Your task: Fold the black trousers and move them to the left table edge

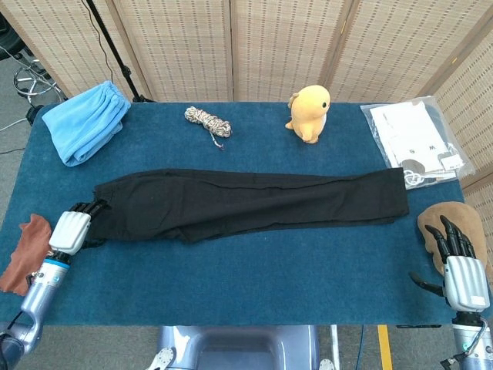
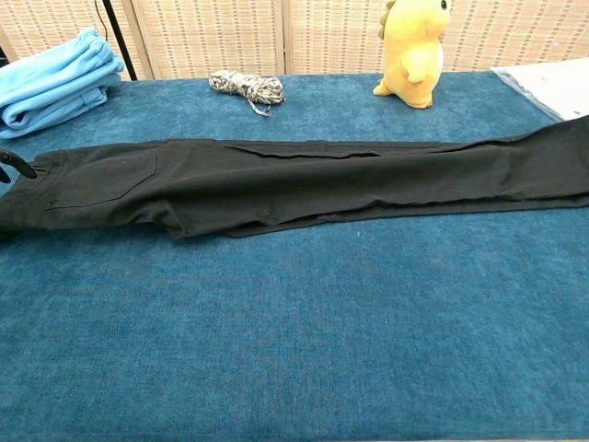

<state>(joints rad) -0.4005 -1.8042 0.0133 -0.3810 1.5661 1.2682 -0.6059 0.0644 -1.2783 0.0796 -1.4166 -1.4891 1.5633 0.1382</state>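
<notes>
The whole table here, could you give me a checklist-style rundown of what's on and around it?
Surface: blue table cloth, flat.
Job's things: black trousers laid out lengthwise, one leg folded over the other.
Clutter: folded blue towel, rope bundle, yellow plush toy, plastic bag of papers, brown cloths at the left and right edges.
Hands: left hand with fingers at the trousers' waist end, grip unclear; right hand open, apart from the trousers.
Cables: black cable behind the table.
Surroundings: woven folding screens.
</notes>
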